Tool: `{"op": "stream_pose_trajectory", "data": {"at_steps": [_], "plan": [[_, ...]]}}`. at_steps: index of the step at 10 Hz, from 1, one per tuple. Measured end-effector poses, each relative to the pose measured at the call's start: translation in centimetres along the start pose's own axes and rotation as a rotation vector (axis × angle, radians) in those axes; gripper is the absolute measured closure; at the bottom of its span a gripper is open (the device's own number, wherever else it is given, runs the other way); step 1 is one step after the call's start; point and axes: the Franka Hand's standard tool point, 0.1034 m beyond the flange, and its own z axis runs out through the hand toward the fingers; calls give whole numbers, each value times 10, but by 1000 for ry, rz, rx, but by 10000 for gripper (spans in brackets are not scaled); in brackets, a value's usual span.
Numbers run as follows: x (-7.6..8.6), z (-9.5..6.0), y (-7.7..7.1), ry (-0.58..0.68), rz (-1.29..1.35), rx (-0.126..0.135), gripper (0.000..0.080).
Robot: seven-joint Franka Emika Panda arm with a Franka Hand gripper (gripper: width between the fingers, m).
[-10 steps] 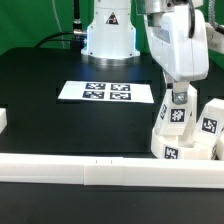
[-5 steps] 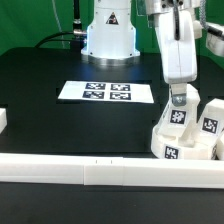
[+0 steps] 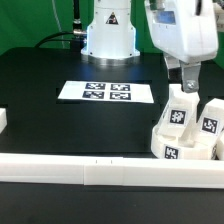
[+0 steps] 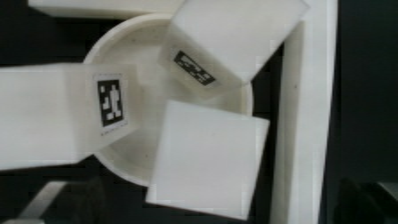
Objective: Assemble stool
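The stool stands upside down at the exterior view's right, against the front rail. Three white tagged legs (image 3: 180,110), (image 3: 210,122), (image 3: 168,146) stand up from it. In the wrist view the round white seat (image 4: 134,55) lies below with the legs (image 4: 240,35), (image 4: 68,115), (image 4: 210,155) on it. My gripper (image 3: 189,80) hangs just above the left leg's top, clear of it. It holds nothing and its fingers look apart.
The marker board (image 3: 107,92) lies mid-table in front of the arm's white base (image 3: 108,35). A long white rail (image 3: 90,172) runs along the front edge and shows in the wrist view (image 4: 313,120). A white rail end (image 3: 3,120) sits at the left edge.
The gripper was down around the left leg. It has let go, risen, and shifted slightly to the exterior view's right. The leg stays standing.
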Motion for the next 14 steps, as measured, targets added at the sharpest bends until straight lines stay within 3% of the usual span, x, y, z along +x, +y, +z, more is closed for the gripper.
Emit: {"op": "stream_pose_trajectory", "data": {"at_steps": [4,9,12,14], "plan": [[-3,1,0,31,-496,-32,151],[-2,2,0,28,-886,-41,151],[-7,7,-2,56,-1372,-109,151],[-10,8,-4,48,-1539,-117,151]]}}
